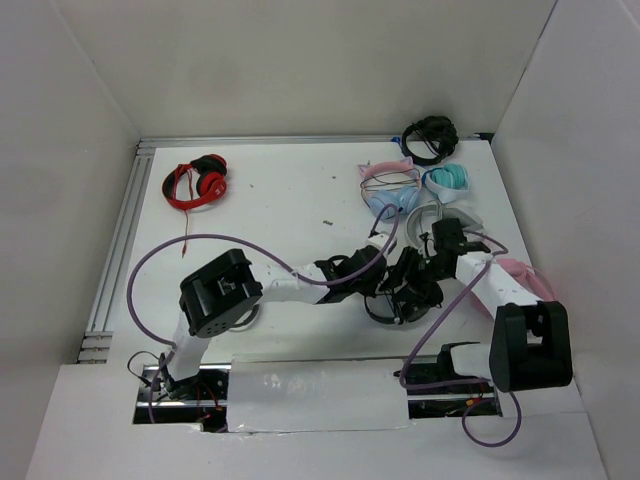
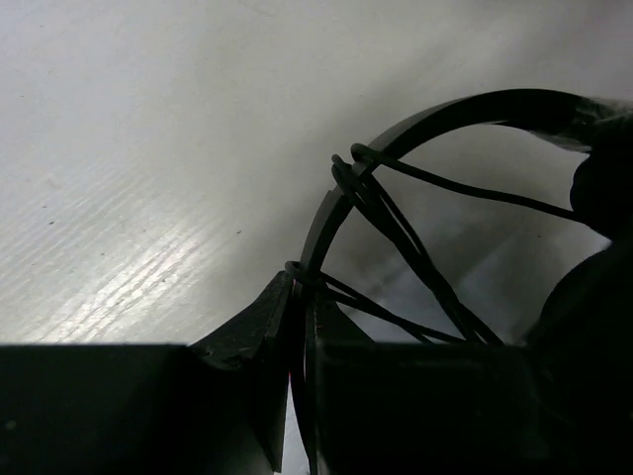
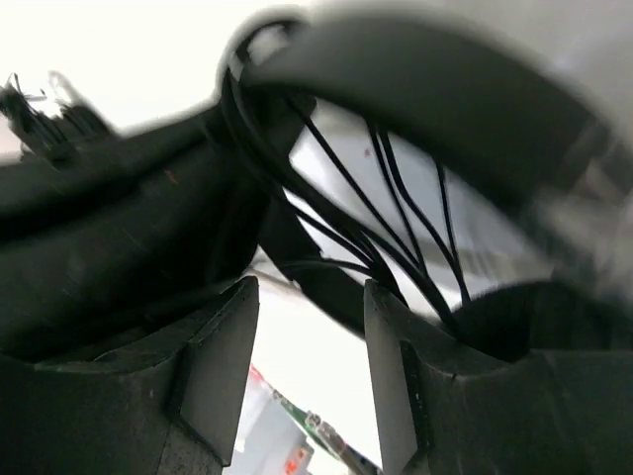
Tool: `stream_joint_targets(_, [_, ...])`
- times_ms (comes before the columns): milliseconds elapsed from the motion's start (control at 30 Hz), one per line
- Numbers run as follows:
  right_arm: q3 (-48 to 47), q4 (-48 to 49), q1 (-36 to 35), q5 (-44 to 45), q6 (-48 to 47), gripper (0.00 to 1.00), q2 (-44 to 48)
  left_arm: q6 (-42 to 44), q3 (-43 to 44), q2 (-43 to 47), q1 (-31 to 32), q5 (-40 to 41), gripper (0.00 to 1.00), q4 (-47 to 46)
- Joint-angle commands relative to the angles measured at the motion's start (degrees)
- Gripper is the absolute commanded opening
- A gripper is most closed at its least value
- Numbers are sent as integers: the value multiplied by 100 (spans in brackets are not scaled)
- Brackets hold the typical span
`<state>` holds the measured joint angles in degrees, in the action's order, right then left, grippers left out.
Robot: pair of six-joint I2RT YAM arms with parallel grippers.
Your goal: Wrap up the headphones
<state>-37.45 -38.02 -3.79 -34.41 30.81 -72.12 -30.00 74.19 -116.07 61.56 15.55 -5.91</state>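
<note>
The black headphones (image 1: 398, 300) lie at the table's front, right of the middle, between both grippers. In the left wrist view their thin headband (image 2: 435, 114) arcs up to the right, with several turns of thin black cable (image 2: 415, 262) wound across it. My left gripper (image 2: 297, 297) is shut on the headband's lower end; from above it (image 1: 372, 278) sits at the headphones' left side. My right gripper (image 3: 312, 307) stands open with nothing between its fingers, just short of the cable strands (image 3: 396, 218) and the blurred headband (image 3: 415, 89). Seen from above, that gripper (image 1: 418, 272) is over the headphones' right side.
A red-and-black pair (image 1: 197, 183) lies at the back left. At the back right lie a compact black pair (image 1: 430, 140), a pink cat-ear pair (image 1: 388, 178), a teal-and-white pair (image 1: 447, 182) and a grey pair (image 1: 428, 215). A pink pair (image 1: 525, 275) lies by the right arm.
</note>
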Motion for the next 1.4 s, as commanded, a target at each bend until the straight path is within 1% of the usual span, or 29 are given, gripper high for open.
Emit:
stream_joint_targets(0, [-298, 523, 186, 119, -93, 55, -127, -85, 86, 76, 102, -614, 0, -525])
stream_joint_targets(233, [-465, 708, 203, 374, 22, 57, -417, -287, 341, -65, 84, -667, 0, -113])
stream_joint_targets(267, [-439, 734, 203, 374, 48, 57, -452, -331, 368, -73, 76, -685, 2, -51])
stream_joint_targets(300, [-395, 752, 203, 574, 74, 57, -496, -375, 411, -74, 67, -702, 6, 2])
stream_joint_targets(333, [-368, 770, 203, 637, 75, 56, -522, -393, 420, -65, 41, -737, 10, 72])
stream_joint_targets(400, [-307, 796, 195, 725, 48, 56, -566, -402, 421, -39, 31, -799, 15, 73])
stream_joint_targets(467, [-280, 875, 195, 769, 39, 56, -549, -419, 429, -38, 14, -782, 16, 116])
stream_joint_targets(500, [-289, 875, 186, 761, -22, 56, -471, -428, 421, -38, 14, -764, 15, 117])
stream_joint_targets(600, [-438, 911, 72, 822, -224, 55, -49, -480, 482, -91, 14, -650, 6, 169])
stream_joint_targets(633, [-517, 806, -15, 927, -285, 55, 74, -533, 517, -117, 14, -598, 0, 222])
stream_joint_targets(700, [-798, 691, -296, 1329, -478, 56, 529, -560, 561, -109, -12, -588, 0, 249])
stream_joint_targets(767, [-1008, 594, -507, 1516, -619, 57, 856, -516, 526, -47, -30, -597, 0, 117])
stream_joint_targets(800, [-1071, 585, -700, 1673, -803, 58, 1240, -490, 526, 14, -47, -571, 0, 99])
stream_joint_targets(867, [-1193, 506, -929, 1981, -839, 60, 1602, -437, 613, 14, -82, -448, 0, 151])
stream_joint_targets(900, [-1220, 454, -1165, 2243, -900, 63, 1944, -402, 718, -20, -109, -439, 0, 213])
stream_joint_targets(1000, [-1300, 226, -1465, 2684, -796, 67, 2428, -262, 894, -187, -162, -351, 0, 240])
stream_joint_targets(1133, [-1203, -65, -1528, 3106, -515, 67, 2737, -68, 1027, -311, -179, -114, 0, 222])
stream_joint_targets(1233, [-949, -214, -1537, 3187, -383, 66, 3123, 55, 904, -66, -214, -17, 0, 73])
stream_joint_targets(1267, [-852, -180, -1545, 3082, -443, 66, 3255, 73, 843, -4, -241, 0, 0, 55])
stream_joint_targets(1333, [-510, 4, -1703, 2573, -680, 65, 3651, 125, 799, 171, -337, 1, 0, 29])
stream_joint_targets(1367, [-430, 223, -1826, 2389, -734, 63, 3765, 143, 816, 233, -390, -8, 0, 46])
